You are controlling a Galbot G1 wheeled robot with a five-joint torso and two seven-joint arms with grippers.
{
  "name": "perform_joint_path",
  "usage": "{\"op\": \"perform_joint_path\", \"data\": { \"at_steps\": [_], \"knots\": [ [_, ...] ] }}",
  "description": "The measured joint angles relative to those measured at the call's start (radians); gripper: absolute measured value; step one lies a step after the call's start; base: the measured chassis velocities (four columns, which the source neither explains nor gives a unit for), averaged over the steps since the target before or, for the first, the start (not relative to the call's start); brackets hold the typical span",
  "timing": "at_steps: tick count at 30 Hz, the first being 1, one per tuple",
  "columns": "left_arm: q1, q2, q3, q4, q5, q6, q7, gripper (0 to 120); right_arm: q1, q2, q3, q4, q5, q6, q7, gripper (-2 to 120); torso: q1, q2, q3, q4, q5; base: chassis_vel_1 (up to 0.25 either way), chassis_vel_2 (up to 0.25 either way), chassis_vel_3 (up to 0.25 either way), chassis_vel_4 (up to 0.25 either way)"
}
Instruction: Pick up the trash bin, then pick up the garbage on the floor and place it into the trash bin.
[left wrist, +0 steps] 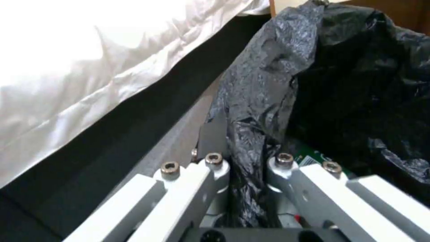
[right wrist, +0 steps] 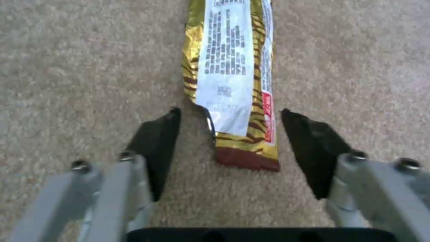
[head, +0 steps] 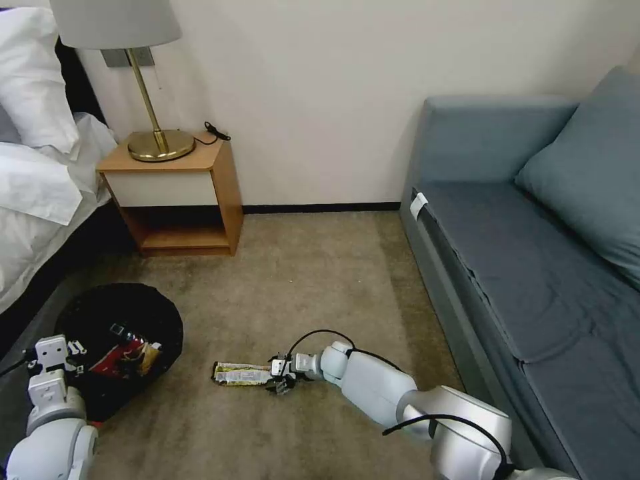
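The trash bin [head: 120,313], lined with a crinkly black bag [left wrist: 277,84], hangs low at the left beside the bed. My left gripper [head: 67,357] is shut on its rim, the bag pinched between the fingers [left wrist: 215,161]. Red, yellow and green litter [head: 130,353] lies inside it. A yellow-silver snack wrapper, the garbage [head: 241,374], lies flat on the carpet. My right gripper [head: 280,381] is down at the wrapper's near end, open. In the right wrist view the wrapper's brown end [right wrist: 244,148] lies between the two black pads [right wrist: 157,144], which stand apart from it.
A wooden nightstand [head: 183,200] with a brass lamp [head: 150,80] stands against the back wall. The bed [head: 37,173] with white linen runs along the left, close to the bin. A grey-blue sofa [head: 533,267] fills the right side. Bare carpet [head: 300,280] lies between them.
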Motion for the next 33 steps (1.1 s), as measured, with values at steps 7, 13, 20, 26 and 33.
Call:
{"op": "perform_joint_path", "data": {
  "at_steps": [7, 13, 20, 26, 33],
  "knots": [
    [-0.008, 0.000, 0.005, 0.003, 0.000, 0.000, 0.000, 4, -0.008, 0.000, 0.004, -0.010, -0.002, 0.000, -0.002, 36, 0.000, 0.000, 0.000, 0.0000, 0.0000, 0.000, 0.000, 0.000, 0.000],
    [-0.008, 0.000, 0.009, 0.012, 0.000, -0.002, 0.000, 4, -0.015, 0.000, 0.014, -0.022, -0.006, 0.003, -0.003, 28, 0.000, 0.000, 0.000, 0.0000, 0.0000, 0.000, 0.000, 0.000, 0.000],
    [-0.011, 0.011, 0.010, 0.020, -0.006, -0.003, 0.000, 4, -0.016, 0.000, 0.027, -0.029, -0.013, 0.006, -0.004, 17, 0.000, 0.000, 0.000, 0.0000, 0.0000, 0.000, 0.000, 0.000, 0.000],
    [-0.014, 0.019, 0.009, 0.027, -0.012, -0.003, 0.000, 4, -0.015, 0.000, 0.038, -0.031, -0.014, 0.006, -0.012, 0, 0.000, 0.000, 0.000, 0.0000, 0.0000, 0.000, 0.000, 0.000, 0.000],
    [-0.014, 0.020, 0.008, 0.027, -0.015, -0.003, 0.001, 4, -0.014, 0.000, 0.043, -0.031, -0.014, 0.008, -0.020, 0, 0.000, 0.000, 0.000, 0.0000, 0.0000, 0.000, 0.000, 0.000, 0.000]
  ]
}}
